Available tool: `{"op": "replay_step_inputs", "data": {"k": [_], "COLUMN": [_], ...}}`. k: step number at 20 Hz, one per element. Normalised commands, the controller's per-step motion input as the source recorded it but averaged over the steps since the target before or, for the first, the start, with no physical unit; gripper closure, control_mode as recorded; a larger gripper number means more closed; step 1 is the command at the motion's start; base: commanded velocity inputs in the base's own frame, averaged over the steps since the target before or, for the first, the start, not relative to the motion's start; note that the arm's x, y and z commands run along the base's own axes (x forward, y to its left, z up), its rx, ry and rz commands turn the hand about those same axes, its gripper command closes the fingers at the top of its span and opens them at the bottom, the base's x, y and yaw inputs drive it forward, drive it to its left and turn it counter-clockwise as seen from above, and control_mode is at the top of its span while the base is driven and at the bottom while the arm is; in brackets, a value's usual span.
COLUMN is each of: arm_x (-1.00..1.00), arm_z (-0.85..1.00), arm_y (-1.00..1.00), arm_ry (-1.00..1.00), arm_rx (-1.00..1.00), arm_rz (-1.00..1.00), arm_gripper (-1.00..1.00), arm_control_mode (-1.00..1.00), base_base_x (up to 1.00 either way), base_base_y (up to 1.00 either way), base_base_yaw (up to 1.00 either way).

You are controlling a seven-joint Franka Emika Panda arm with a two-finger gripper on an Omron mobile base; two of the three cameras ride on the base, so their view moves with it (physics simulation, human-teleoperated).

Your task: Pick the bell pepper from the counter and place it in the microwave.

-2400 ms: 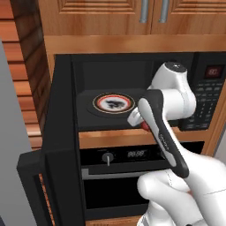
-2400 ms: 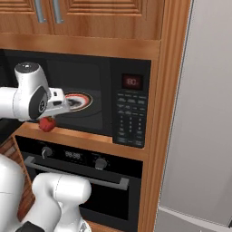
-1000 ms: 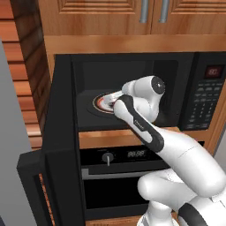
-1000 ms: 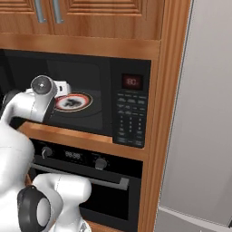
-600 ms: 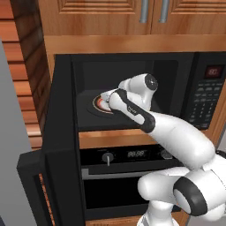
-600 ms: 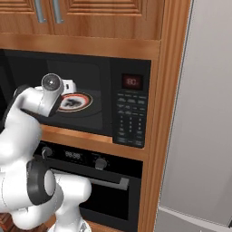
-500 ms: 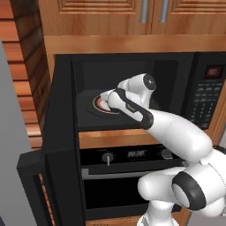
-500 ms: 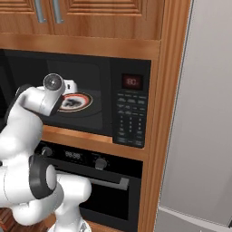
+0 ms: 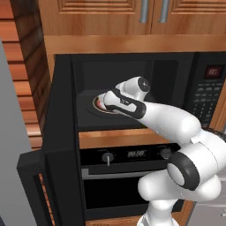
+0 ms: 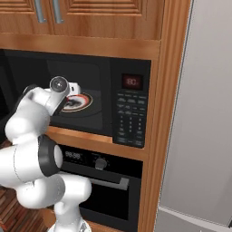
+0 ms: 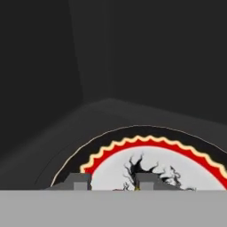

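No bell pepper shows beside the gripper point(image 9: 105, 103), whose jaws stand apart inside the microwave point(image 9: 176, 79), low over the white, red and black turntable plate point(image 11: 177, 159) in the dark cavity.

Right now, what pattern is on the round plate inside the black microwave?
White centre with black cracks, a red scalloped ring and black rim on the round turntable plate; hand view shows it best.

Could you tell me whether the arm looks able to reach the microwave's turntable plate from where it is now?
Probably yes: the door stands wide open, the gripper is inside the microwave, above the turntable plate.
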Motion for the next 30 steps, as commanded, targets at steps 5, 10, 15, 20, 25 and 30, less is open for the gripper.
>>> {"op": "replay_step_inputs", "data": {"k": [5, 10, 15, 20, 25, 30], "arm_x": [0.44, 0.04, -0.01, 0.03, 0.02, 0.03], "arm_z": [-0.01, -0.17, -0.25, 0.0, 0.0, 0.1], "arm_y": [0.0, 0.0, 0.0, 0.0, 0.0, 0.0], "arm_ry": [0.0, 0.01, 0.0, -0.01, 0.0, -0.08], "arm_rx": [0.0, 0.0, 0.0, 0.0, 0.0, 0.0], "arm_rz": [0.0, 0.0, -0.01, 0.0, 0.0, -0.01], "arm_gripper": [1.0, 1.0, -1.0, -1.0, -1.0, -1.0], "arm_control_mode": [-1.0, -1.0, -1.0, -1.0, -1.0, -1.0], "base_base_x": [0.0, 0.0, 0.0, 0.0, 0.0, 0.0], "base_base_y": [0.0, 0.0, 0.0, 0.0, 0.0, 0.0], "base_base_yaw": [0.0, 0.0, 0.0, 0.0, 0.0, 0.0]}}
